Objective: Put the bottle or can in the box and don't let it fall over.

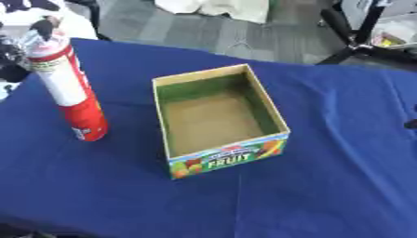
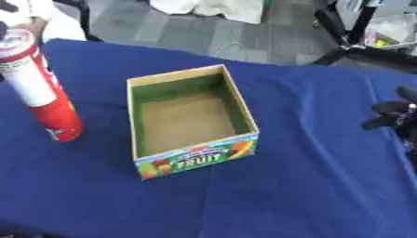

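Box (image 1: 220,121) sits empty mid-table; can (image 1: 69,88) stands upright near the left edge; right hand (image 2: 397,115) fingers curled, holding nothing.

Table (image 1: 342,186) draped in blue cloth. Directly on it: open cardboard box (image 1: 220,122) marked FRUIT, near the middle; tall red-and-white can (image 1: 69,88) upright, well apart on the left side.

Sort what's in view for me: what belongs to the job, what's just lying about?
Job:
- red and white can, upright on the blue tablecloth, left of the box
- open FRUIT box, nothing inside
- right robot hand, at the right edge

Lying about:
- black stand on the floor beyond
- white cloth on the floor
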Motion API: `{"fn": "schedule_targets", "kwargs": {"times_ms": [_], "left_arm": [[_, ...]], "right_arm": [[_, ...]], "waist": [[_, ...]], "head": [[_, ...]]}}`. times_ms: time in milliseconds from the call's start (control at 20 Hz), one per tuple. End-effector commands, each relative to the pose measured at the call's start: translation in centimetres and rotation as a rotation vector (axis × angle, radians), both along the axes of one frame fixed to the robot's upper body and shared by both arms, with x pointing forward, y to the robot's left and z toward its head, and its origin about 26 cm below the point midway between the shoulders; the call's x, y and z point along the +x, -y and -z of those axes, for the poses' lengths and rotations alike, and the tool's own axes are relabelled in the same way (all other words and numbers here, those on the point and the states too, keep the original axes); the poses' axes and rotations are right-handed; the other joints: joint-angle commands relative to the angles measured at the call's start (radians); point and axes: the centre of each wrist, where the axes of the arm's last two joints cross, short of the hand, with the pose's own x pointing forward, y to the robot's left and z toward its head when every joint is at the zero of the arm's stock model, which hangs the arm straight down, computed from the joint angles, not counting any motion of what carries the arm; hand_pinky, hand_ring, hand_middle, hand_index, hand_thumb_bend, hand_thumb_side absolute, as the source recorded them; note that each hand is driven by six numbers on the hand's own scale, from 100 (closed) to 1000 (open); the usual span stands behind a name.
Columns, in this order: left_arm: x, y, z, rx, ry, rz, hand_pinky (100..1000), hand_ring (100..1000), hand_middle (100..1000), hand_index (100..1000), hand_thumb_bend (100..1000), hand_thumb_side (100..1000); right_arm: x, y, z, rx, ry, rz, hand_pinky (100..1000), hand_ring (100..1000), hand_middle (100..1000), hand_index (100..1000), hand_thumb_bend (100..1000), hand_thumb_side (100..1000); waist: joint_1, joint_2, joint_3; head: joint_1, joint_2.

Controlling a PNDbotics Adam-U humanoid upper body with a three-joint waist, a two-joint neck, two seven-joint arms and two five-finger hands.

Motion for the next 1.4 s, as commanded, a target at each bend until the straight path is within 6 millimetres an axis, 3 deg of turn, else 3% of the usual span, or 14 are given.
{"fn": "schedule_targets", "kwargs": {"times_ms": [50, 500, 1050, 1250, 1400], "left_arm": [[0.2, -0.2, -1.2, 0.014, 0.052, -0.028, 949, 976, 963, 938, 108, 946], [2.7, -0.4, -0.4, 0.003, 0.003, -0.079, 936, 960, 920, 894, 100, 1000], [3.4, -0.2, 0.5, 0.087, -0.067, -0.111, 943, 932, 894, 865, 100, 1000], [3.5, -0.2, 0.9, 0.105, -0.079, -0.121, 861, 899, 871, 841, 107, 1000], [3.6, -0.2, 1.3, 0.121, -0.096, -0.129, 784, 865, 857, 834, 164, 935]], "right_arm": [[0.0, 0.3, -0.7, -0.042, 0.013, -0.002, 1000, 671, 744, 951, 100, 668], [0.0, 0.2, -0.5, -0.049, 0.01, -0.007, 1000, 666, 740, 948, 100, 675], [0.0, 0.1, -0.4, -0.05, 0.009, -0.002, 1000, 663, 739, 946, 100, 677], [0.0, 0.1, -0.5, -0.048, 0.012, 0.0, 1000, 659, 736, 943, 100, 675], [0.0, 0.1, -0.4, -0.045, 0.013, 0.003, 1000, 657, 735, 943, 100, 674]], "waist": [[0.003, -0.008, -0.002], [-0.001, 0.008, -0.013], [-0.003, 0.022, -0.015], [-0.003, 0.026, -0.017], [-0.003, 0.03, -0.019]], "head": [[0.005, -0.005], [0.027, -0.013], [0.034, -0.014], [0.037, -0.014], [0.038, -0.014]]}}
